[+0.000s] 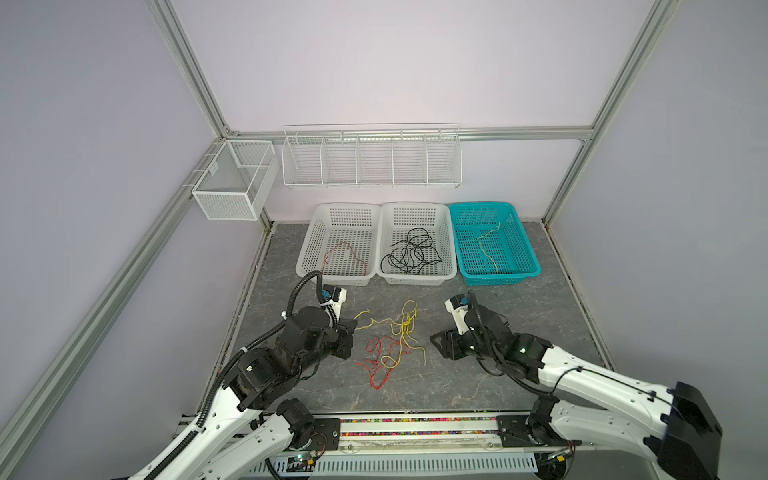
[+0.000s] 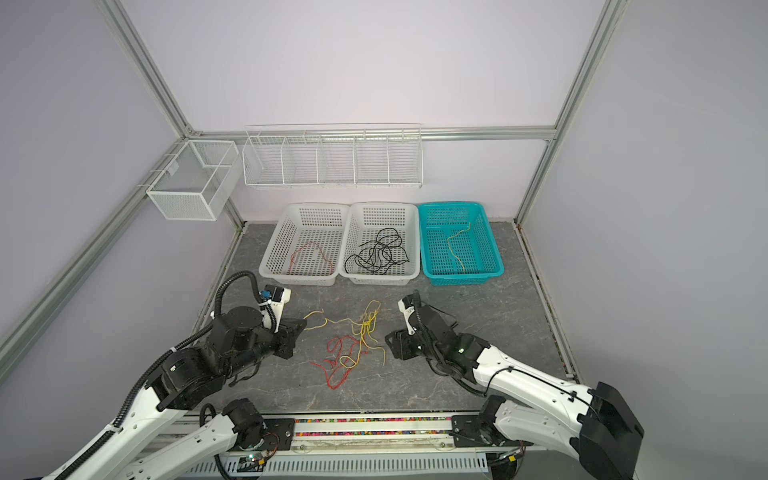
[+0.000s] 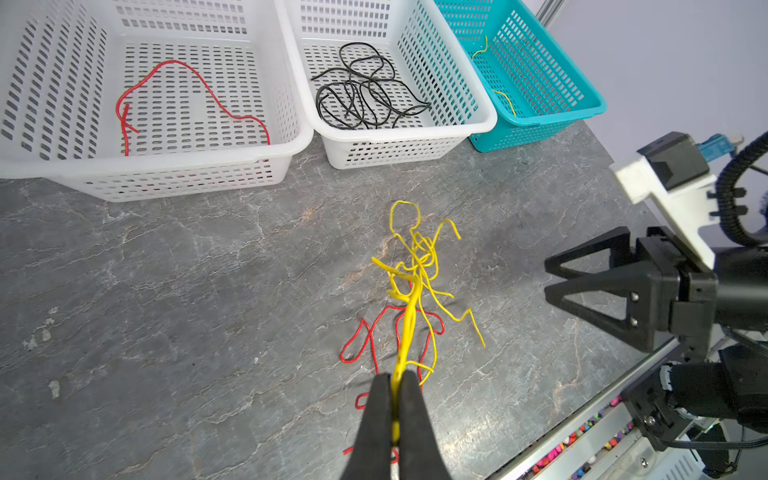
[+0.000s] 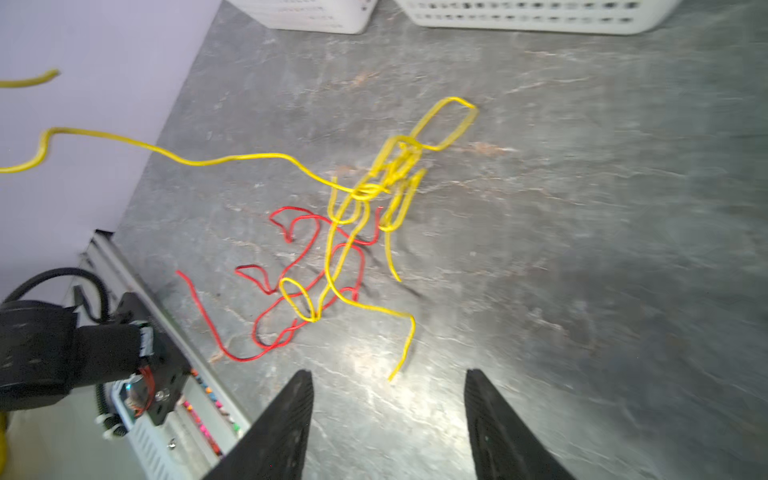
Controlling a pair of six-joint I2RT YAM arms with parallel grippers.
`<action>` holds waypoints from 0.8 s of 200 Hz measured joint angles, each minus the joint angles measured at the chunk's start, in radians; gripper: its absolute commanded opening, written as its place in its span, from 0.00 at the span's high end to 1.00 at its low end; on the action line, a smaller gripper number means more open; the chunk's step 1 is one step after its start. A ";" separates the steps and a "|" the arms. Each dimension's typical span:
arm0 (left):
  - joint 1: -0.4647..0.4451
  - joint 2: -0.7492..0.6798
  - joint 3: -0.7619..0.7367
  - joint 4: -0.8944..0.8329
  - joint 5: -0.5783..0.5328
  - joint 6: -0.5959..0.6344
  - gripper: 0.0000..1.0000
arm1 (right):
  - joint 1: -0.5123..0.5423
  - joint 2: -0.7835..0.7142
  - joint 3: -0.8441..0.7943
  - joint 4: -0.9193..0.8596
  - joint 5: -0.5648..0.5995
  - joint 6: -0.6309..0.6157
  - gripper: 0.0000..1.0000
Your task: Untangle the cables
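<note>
The left gripper (image 3: 397, 376) pinches a yellow cable (image 3: 409, 316) tight, likely to pull it out of the yellow and red tangle (image 1: 405, 328) lying in front of the middle basket (image 1: 411, 279); the right gripper (image 4: 388, 372), in front of it too, is spread wide and empty. Black cables (image 1: 409, 253) lie in that basket, a red cable (image 3: 168, 62) in the white basket (image 1: 332, 280) to its left, a yellow one (image 3: 505, 99) in the blue basket (image 1: 498, 279) to its right, one colour each, and I can read no words anywhere

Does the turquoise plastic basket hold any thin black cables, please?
No, the turquoise plastic basket holds only a thin yellow cable.
</note>
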 measured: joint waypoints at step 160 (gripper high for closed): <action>0.000 0.006 0.000 0.000 0.001 0.000 1.00 | 0.086 0.624 0.280 0.201 0.013 -0.074 0.71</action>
